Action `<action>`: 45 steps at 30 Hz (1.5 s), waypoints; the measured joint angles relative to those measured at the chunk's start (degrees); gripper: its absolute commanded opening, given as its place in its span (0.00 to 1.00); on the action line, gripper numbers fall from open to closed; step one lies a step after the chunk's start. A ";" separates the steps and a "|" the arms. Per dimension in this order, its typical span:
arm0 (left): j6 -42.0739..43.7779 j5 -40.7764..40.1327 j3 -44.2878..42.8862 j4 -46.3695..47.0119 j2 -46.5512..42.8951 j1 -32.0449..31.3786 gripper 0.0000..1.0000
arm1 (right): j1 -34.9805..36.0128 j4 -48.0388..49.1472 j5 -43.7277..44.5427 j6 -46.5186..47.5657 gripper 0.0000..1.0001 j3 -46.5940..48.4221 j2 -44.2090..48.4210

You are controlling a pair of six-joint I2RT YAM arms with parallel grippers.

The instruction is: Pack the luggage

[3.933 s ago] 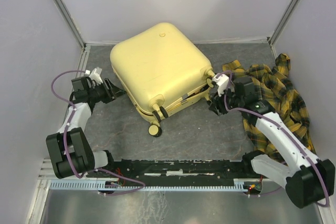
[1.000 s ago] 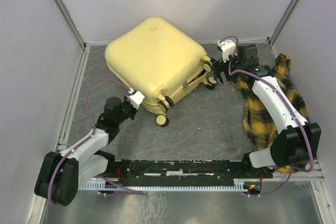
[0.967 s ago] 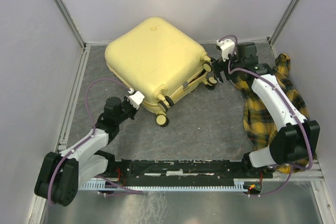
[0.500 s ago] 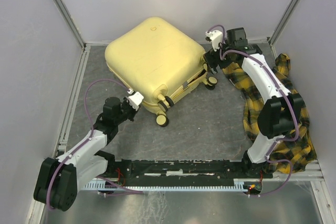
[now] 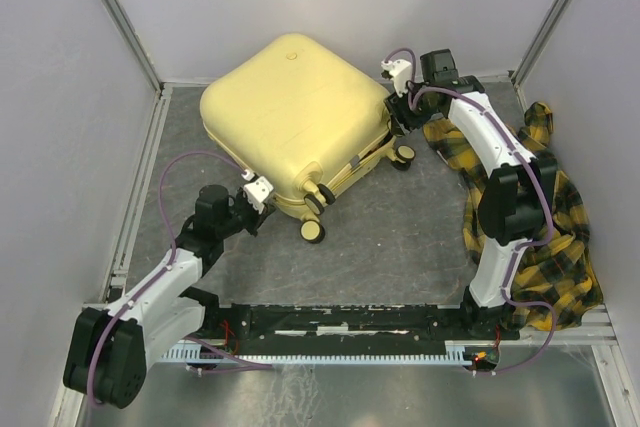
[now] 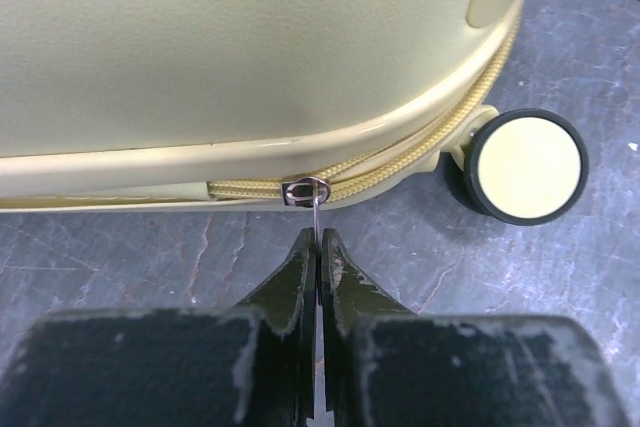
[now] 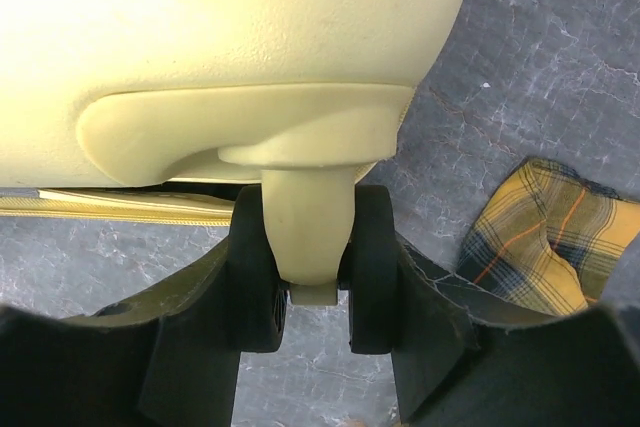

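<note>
The luggage point(image 5: 295, 112) lies closed at the far middle of the table point(image 5: 400, 237). Left gripper point(image 6: 318, 247) is pressed together, pinching the zipper pull point(image 6: 308, 192); right gripper point(image 7: 316, 287), half spread, seemingly clamps a caster point(image 7: 308, 222) at its far-right corner

Luggage point(image 5: 290, 107): 1, pale yellow. Caster wheels point(image 5: 313, 232): 3 countable from above, each on near side of shell. Zipper pull point(image 6: 308, 191): 1. Plaid garment point(image 5: 540, 207): 1. Arms: 2. Grippers: 2, namely left gripper point(image 5: 262, 190) and right gripper point(image 5: 398, 112).
</note>
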State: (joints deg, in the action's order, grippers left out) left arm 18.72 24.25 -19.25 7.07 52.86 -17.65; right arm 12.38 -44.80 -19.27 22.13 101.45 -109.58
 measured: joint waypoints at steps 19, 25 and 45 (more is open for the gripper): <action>-9.42 2.47 0.00 0.35 -0.92 -3.61 0.03 | 0.15 -0.57 -2.25 -9.97 0.02 1.42 0.59; -11.67 -3.41 0.15 0.87 -1.92 -8.68 0.03 | 0.15 -0.17 -2.99 -12.57 0.01 0.04 3.74; -11.61 -50.03 1.79 14.80 6.54 -42.51 0.03 | 0.44 0.72 -1.05 -11.78 0.01 -2.69 4.24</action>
State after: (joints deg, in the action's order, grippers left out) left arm 7.11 -25.78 -17.45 21.87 59.40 -60.16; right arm 12.82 -44.07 -20.32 10.35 98.76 -105.34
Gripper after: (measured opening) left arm 0.044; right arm 0.584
